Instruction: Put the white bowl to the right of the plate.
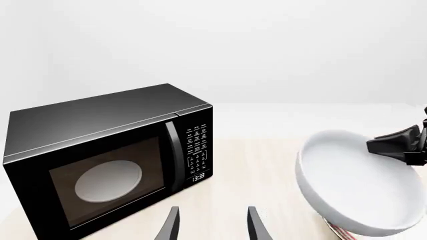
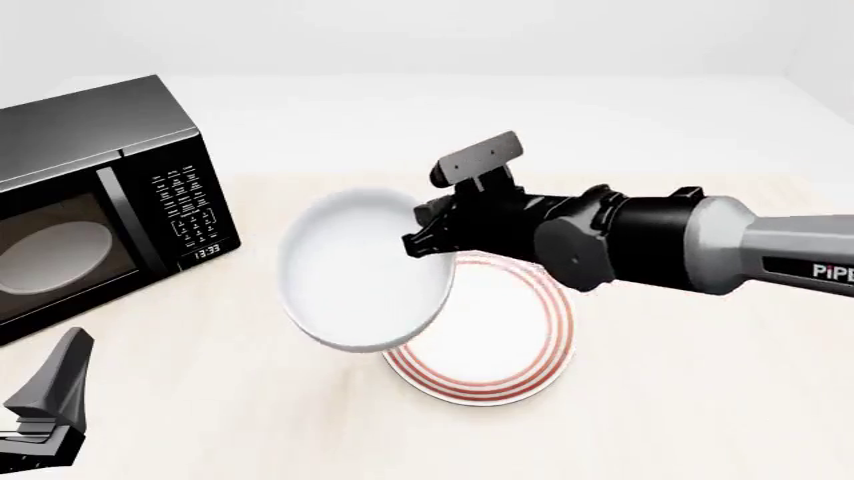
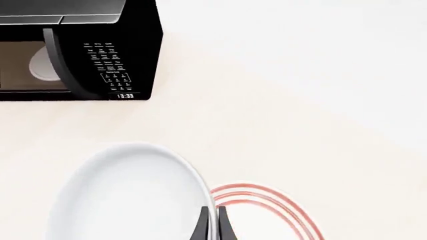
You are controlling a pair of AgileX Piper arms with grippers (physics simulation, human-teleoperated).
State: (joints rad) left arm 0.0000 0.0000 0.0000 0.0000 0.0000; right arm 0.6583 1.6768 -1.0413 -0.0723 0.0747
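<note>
Bowl lifted, tilted over plate
My right gripper point(image 2: 424, 240) pinches the white bowl's point(image 2: 358, 272) rim above the plate point(image 2: 514, 350); left gripper point(image 1: 212, 225) spread, idle.

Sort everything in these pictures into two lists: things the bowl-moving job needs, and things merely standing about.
Needed for the job:
- glossy white deep round bowl, tilted
- flat white plate with red rings
- right gripper, shut on the bowl's rim

Standing about:
- black microwave oven
- pale oval dish behind its glass door
- left gripper, open
</note>
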